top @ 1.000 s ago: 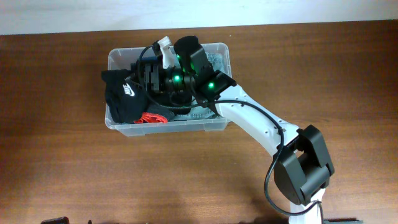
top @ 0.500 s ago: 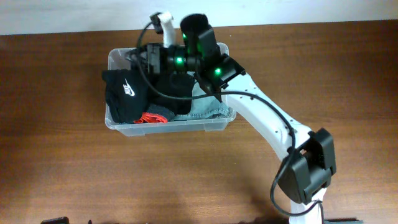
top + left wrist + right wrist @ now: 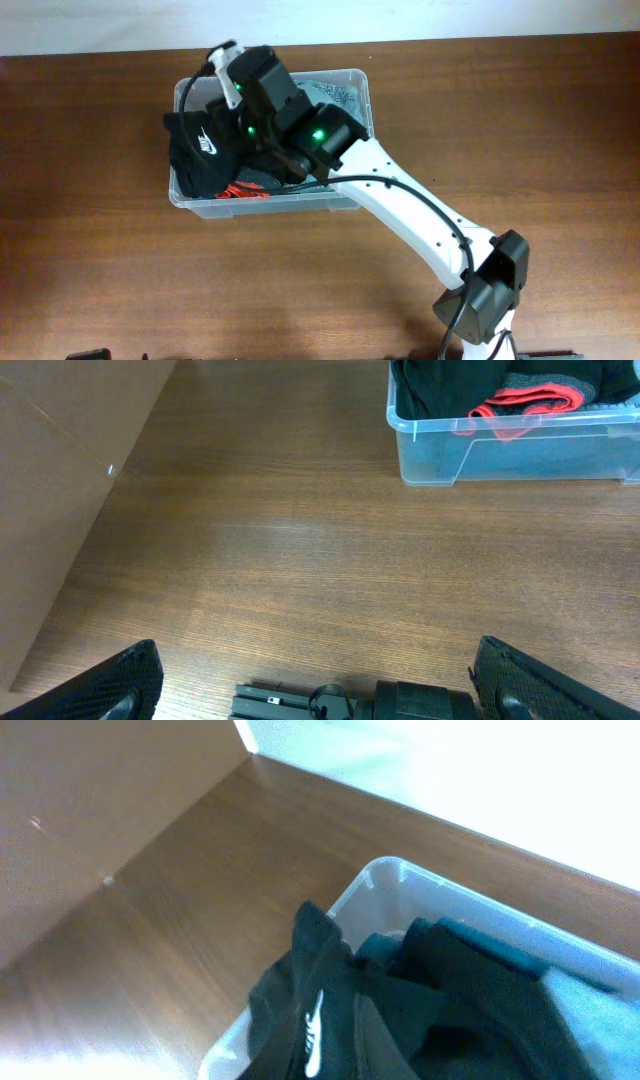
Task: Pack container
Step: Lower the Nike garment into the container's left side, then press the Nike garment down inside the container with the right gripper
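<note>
**Brown wooden desk, packing nearly done**

The desk (image 3: 500, 120) carries the clear container (image 3: 356, 76) near its far edge, left of centre, full of clothes. A black garment (image 3: 195, 150) hangs over its left rim. The right gripper (image 3: 245, 112) sits above the pile, jaws together; whether it pinches cloth is hidden. The left gripper (image 3: 315, 652) is spread wide over bare wood. The step looks like tucking in, so next the overhanging garment needs pushing inside the rim.

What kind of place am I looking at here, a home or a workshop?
Probably a robotics lab bench rather than a home: a white robot arm reaches over a wooden table, above a clear container of clothes.
</note>
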Tool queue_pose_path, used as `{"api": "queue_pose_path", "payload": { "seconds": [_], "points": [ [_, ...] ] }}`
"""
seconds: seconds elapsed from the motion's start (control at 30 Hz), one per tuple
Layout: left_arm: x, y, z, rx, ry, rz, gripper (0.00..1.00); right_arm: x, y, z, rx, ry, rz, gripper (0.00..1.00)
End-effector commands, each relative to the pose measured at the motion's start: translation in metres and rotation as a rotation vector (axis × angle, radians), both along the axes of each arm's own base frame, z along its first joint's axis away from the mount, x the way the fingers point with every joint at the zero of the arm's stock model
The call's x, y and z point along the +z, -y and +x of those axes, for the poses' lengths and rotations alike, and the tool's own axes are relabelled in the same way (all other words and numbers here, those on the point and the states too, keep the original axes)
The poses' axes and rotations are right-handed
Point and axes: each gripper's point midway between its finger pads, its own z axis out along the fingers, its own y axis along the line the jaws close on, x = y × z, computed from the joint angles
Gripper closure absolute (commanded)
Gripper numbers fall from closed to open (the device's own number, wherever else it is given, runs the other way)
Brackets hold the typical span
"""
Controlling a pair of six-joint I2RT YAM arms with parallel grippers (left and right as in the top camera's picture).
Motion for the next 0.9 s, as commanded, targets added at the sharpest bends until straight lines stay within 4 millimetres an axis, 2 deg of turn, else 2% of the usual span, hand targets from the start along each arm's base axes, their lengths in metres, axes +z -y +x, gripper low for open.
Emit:
{"api": "queue_pose_path", "payload": {
  "seconds": [0.0, 0.17, 0.23, 0.3, 0.7, 0.87],
  "points": [
    [0.000, -0.001, 0.000, 0.002, 0.001, 0.007, 0.01, 0.012, -0.003, -0.001, 0.023, 0.076, -0.027, 0.96],
    [0.000, -0.001, 0.000, 0.002, 0.001, 0.007, 0.01, 0.008, -0.038, -0.020, 0.093, 0.095, 0.001, 0.96],
    [0.000, -0.001, 0.000, 0.002, 0.001, 0.007, 0.01, -0.003, -0.051, -0.026, 0.111, 0.090, -0.008, 0.96],
    [0.000, -0.001, 0.000, 0.002, 0.001, 0.007, 0.01, -0.017, -0.057, -0.024, 0.092, 0.089, -0.035, 0.96],
    [0.000, -0.001, 0.000, 0.002, 0.001, 0.007, 0.01, -0.105, -0.075, -0.010, 0.084, 0.011, -0.141, 0.96],
    [0.000, -0.001, 0.000, 0.002, 0.001, 0.007, 0.00, -0.127, -0.061, 0.014, -0.009, 0.028, -0.200, 0.96]
  ]
}}
